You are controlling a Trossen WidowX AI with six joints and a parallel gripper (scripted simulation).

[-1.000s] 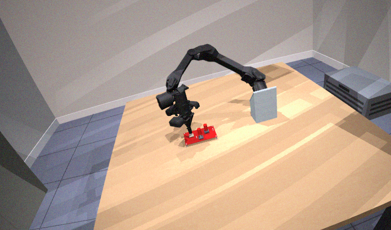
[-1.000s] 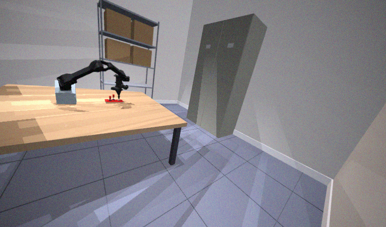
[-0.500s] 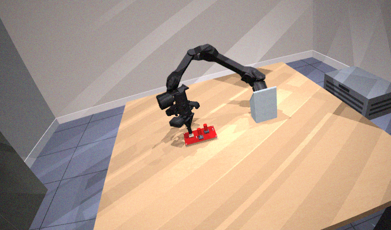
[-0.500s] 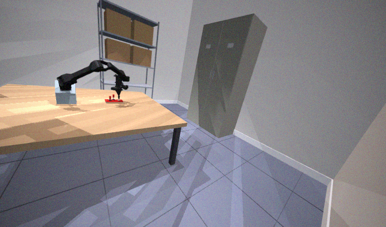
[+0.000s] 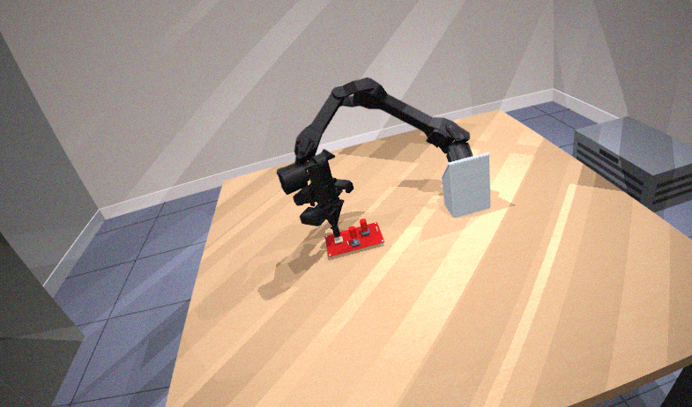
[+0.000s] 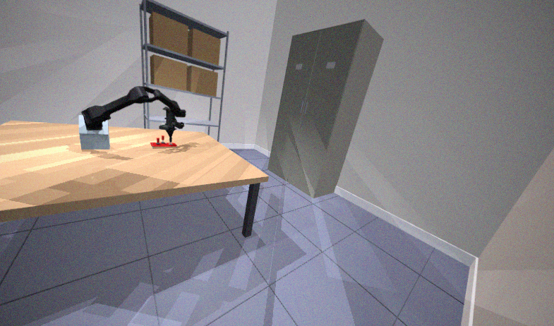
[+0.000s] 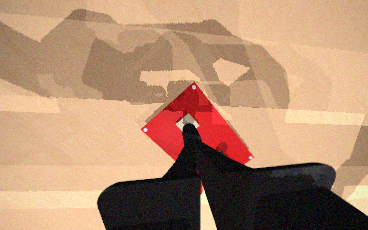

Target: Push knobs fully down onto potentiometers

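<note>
In the wrist view the gripper (image 7: 190,129) points down with its fingers pressed together and nothing between them, the tip over a pale square part (image 7: 187,120) on the red board (image 7: 162,131). In the top view the board (image 5: 370,241) lies on the table (image 5: 439,313) with two red knobs (image 5: 362,225) at the gripper's 3 o'clock. The arm's grey base block (image 5: 468,187) stands further off, near 2 o'clock.
</note>
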